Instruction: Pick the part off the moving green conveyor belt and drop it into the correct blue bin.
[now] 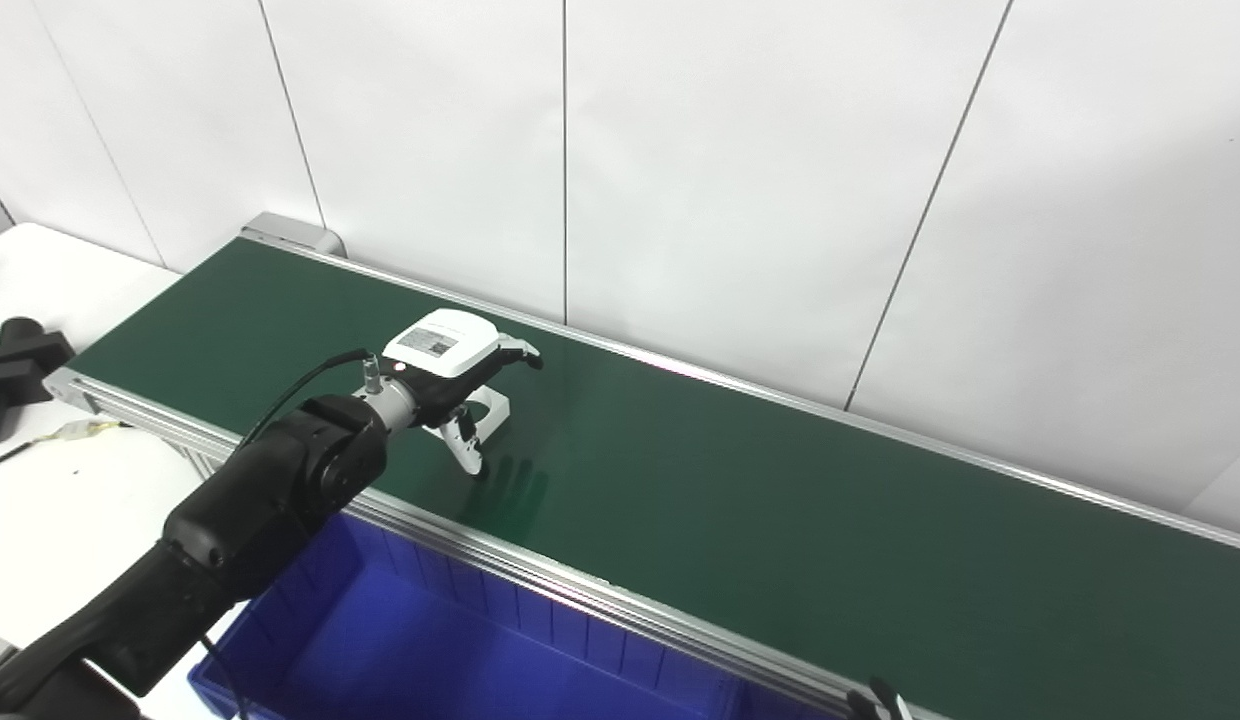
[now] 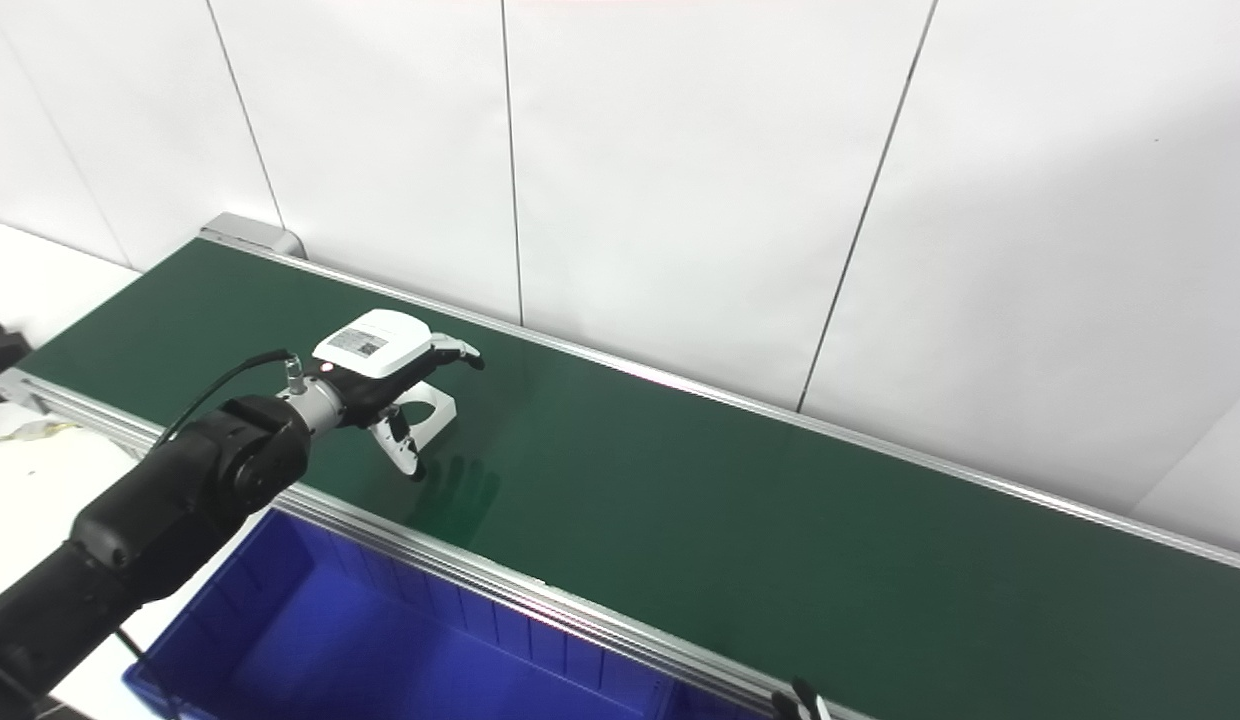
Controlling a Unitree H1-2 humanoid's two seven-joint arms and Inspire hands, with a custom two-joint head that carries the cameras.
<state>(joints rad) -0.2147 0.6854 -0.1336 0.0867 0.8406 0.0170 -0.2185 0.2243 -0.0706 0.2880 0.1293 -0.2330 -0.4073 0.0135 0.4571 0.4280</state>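
1. A blue bin (image 1: 450, 640) sits nearest the camera, tucked just below the near aluminium rail of the conveyor, its ribbed inner wall facing up
2. The left arm (image 1: 230, 520), black and jointed, comes in from the lower left corner, passes over the bin's left end and reaches across the near rail onto the belt
3. The left hand (image 1: 450, 375) hovers over the left part of the green conveyor belt (image 1: 780, 520), its white back plate with a printed label turned upward
4. Its fingers (image 1: 520, 352) point along the belt toward the right while the thumb angles down toward the near rail; they curl loosely around a white part (image 1: 488, 412) without clearly clamping it
5. The white part lies on the belt directly under the hand, nearer the near rail than the far one, partly hidden by the palm
6. Whether the hand actually touches the part cannot be told
7. Only dark fingertips of the right hand (image 1: 880, 700) peek in at the bottom edge, beside the near rail; how it is set cannot be told
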